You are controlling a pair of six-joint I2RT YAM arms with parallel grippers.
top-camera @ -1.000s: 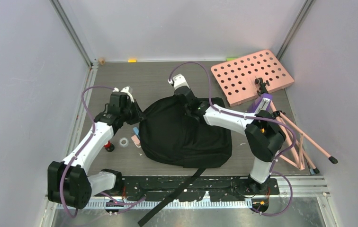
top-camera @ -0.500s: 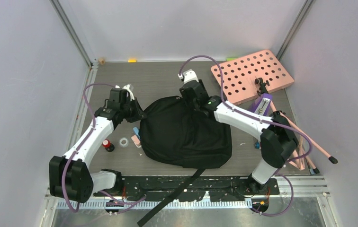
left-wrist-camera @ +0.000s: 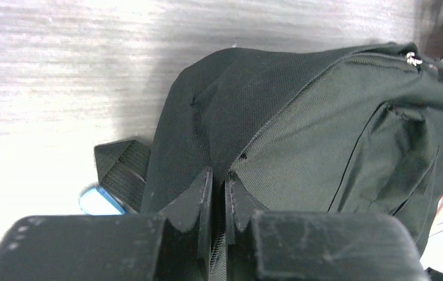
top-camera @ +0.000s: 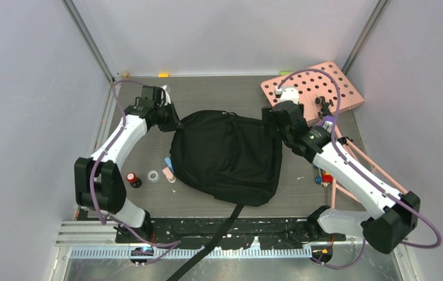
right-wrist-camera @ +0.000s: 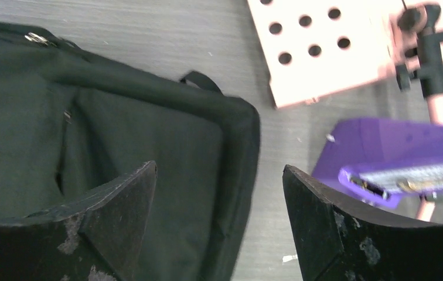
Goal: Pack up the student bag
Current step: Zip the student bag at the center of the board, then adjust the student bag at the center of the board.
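Centrally, the student bag [top-camera: 225, 155] lies on the grey wood-grain table [top-camera: 207, 96] as a soft black mound of woven fabric. At the bag's left corner the left gripper [left-wrist-camera: 218, 190] pinches a fold of cloth. Over the bag's right edge the right gripper [right-wrist-camera: 219, 175] hangs with its fingers spread wide, gripping nothing. The left wrist view shows the ribbed webbing strap [left-wrist-camera: 122, 167] poking from under the bag.

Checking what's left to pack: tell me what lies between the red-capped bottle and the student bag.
In the top view, a small whitish ring and a small pink piece lie between the red-capped bottle and the student bag.
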